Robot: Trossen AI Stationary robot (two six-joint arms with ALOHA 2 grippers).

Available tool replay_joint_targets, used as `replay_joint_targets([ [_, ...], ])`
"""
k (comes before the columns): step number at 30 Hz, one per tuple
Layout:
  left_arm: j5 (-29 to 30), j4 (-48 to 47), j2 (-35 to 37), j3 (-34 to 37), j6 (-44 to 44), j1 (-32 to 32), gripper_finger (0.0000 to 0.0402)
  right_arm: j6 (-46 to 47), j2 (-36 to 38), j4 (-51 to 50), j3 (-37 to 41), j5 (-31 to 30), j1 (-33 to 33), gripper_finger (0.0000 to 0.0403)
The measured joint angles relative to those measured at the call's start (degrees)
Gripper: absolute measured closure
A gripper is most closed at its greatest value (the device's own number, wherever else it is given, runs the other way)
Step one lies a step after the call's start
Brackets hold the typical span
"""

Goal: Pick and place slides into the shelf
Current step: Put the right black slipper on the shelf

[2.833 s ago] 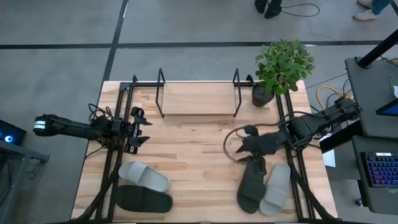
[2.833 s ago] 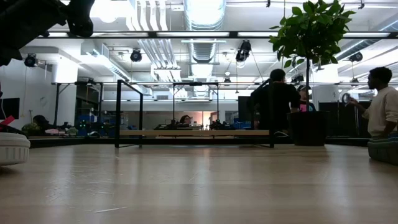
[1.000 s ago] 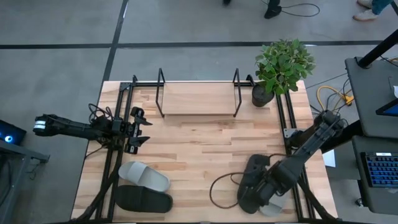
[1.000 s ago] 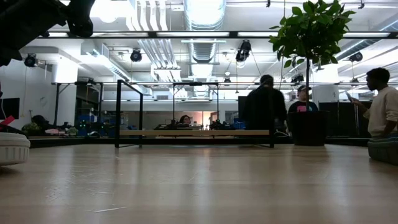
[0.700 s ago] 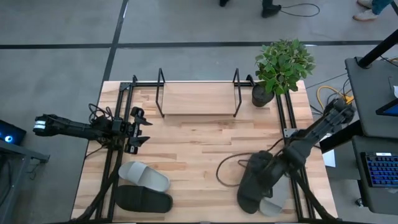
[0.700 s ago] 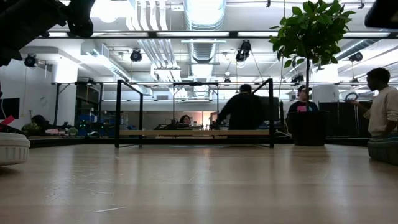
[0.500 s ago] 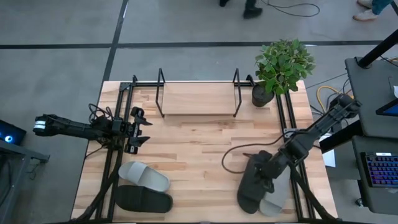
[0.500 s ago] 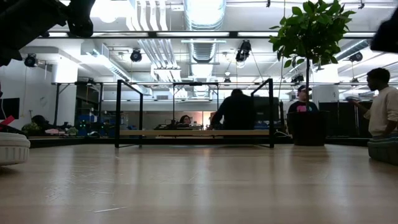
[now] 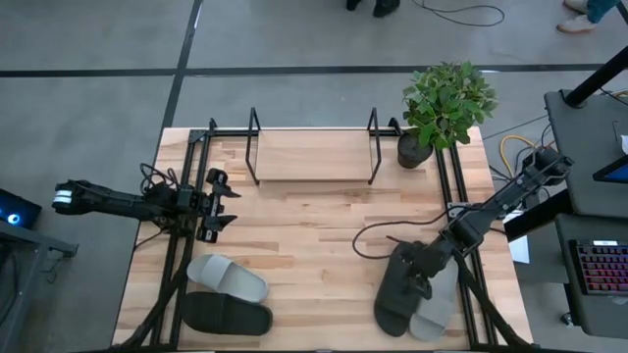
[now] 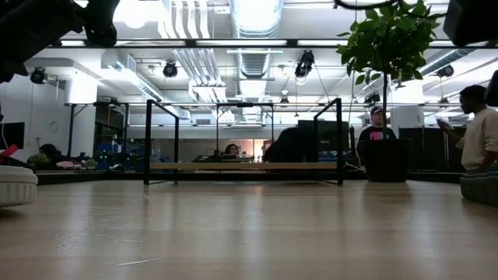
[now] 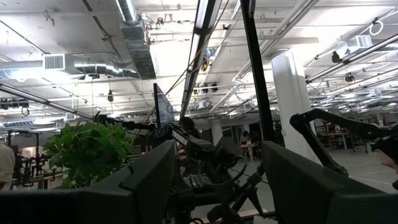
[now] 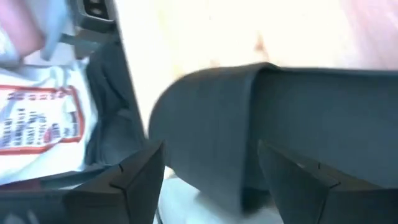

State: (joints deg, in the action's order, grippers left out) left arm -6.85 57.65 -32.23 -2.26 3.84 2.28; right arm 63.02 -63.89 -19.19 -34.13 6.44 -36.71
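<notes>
Slides: 4 total.
- dark: 2 — dark slide, left (image 9: 229,315); dark slide, right (image 9: 396,290)
- light grey: 2 — light slide, left (image 9: 228,277); light slide, right (image 9: 440,302)

Shelf (image 9: 312,155): 1.
Potted plant (image 9: 446,104): 1.
Robot arms: 2.

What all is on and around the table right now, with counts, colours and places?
Light grey rubber slides: two; one front left, one front right.
Dark rubber slides: two; one front left, one front right under the right claw.
Black wire shelf with wooden base board: one, back centre, nothing on it.
Green potted plant: one, back right corner.
People: a few, in the room beyond the table.
Left claw: open, left edge, apart from the slides.
Right claw: open around the dark slide.
</notes>
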Motion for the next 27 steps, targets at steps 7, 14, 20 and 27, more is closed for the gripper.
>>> replay_joint_targets([
  [7,0.0,0.02,0.0,0.0,-0.02,0.0,0.0173,-1.33,-2.57,3.2,2.33,-0.01,0.0,0.0156],
  [14,0.01,0.02,0.0,0.0,-0.02,-0.02,0.0173,0.2,-5.79,8.01,2.56,4.19,0.0,0.016],
  [20,0.02,0.04,0.0,0.0,-0.02,-0.02,0.0173,-1.4,-9.72,12.87,2.56,4.55,0.0,0.0161],
  [27,0.04,0.04,0.0,0.0,-0.02,-0.01,0.0173,-1.96,-15.04,13.23,2.44,7.42,0.01,0.0166],
])
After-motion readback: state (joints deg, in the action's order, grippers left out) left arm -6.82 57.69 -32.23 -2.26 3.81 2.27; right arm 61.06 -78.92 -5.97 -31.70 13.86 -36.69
